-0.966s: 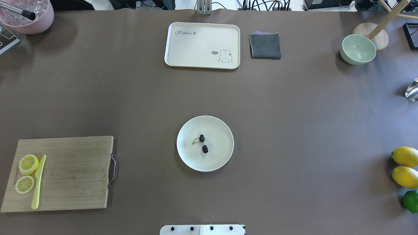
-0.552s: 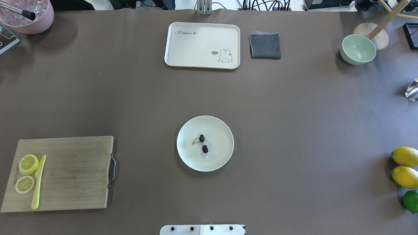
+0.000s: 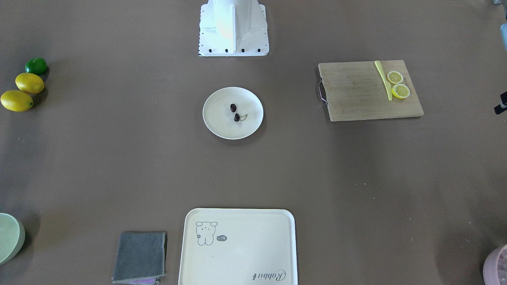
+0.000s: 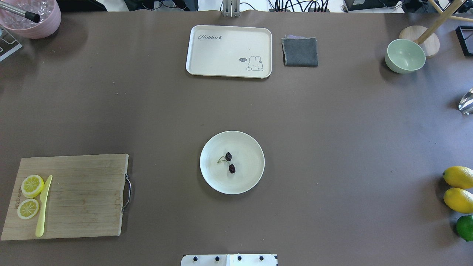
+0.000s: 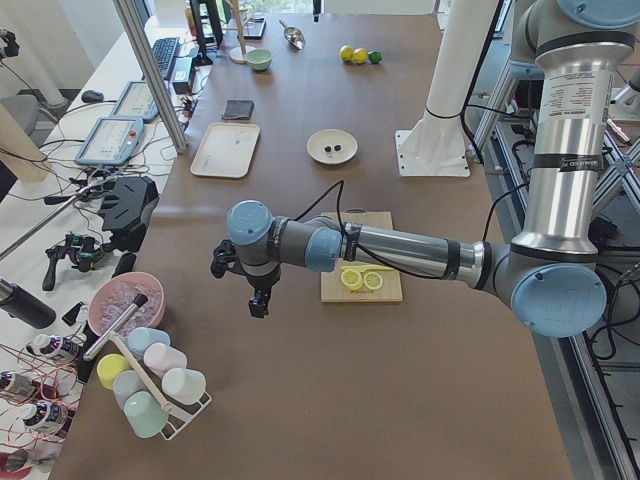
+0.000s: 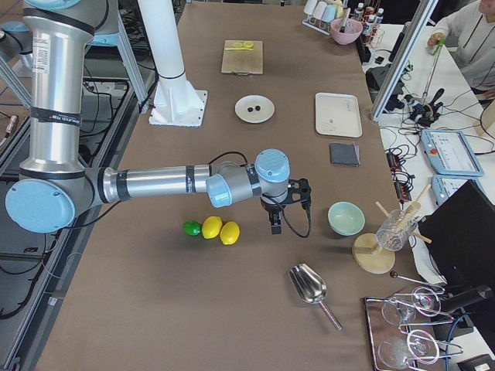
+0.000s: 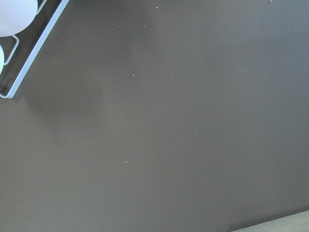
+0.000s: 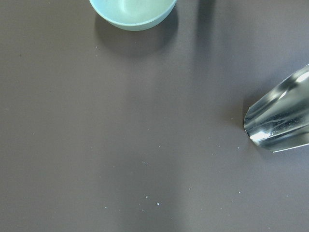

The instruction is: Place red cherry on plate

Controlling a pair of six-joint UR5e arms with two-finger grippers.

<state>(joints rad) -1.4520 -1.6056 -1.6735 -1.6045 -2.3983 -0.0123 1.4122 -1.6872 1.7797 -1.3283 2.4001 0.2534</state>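
The red cherry (image 4: 231, 169), two tiny dark fruits joined by a green stem, lies near the middle of the round cream plate (image 4: 247, 181) at the table's centre. It also shows in the front-facing view as the cherry (image 3: 233, 107) on the plate (image 3: 222, 128). My left gripper (image 5: 257, 303) hangs over the table's left end, far from the plate (image 5: 320, 140). Past the lemons at the right end hangs my right gripper (image 6: 275, 225). Both show only in the side views, and both are open. Neither wrist view shows fingers.
A cutting board (image 4: 85, 195) holds lemon slices (image 4: 32, 185) and a yellow knife (image 4: 43, 207). At the far edge lie a cream tray (image 4: 229, 48) and a grey cloth (image 4: 300, 51). Green bowl (image 4: 405, 55), metal scoop (image 8: 282, 116), lemons (image 4: 458, 177) and lime (image 4: 465, 227) sit right; a cup rack (image 5: 150, 385) left.
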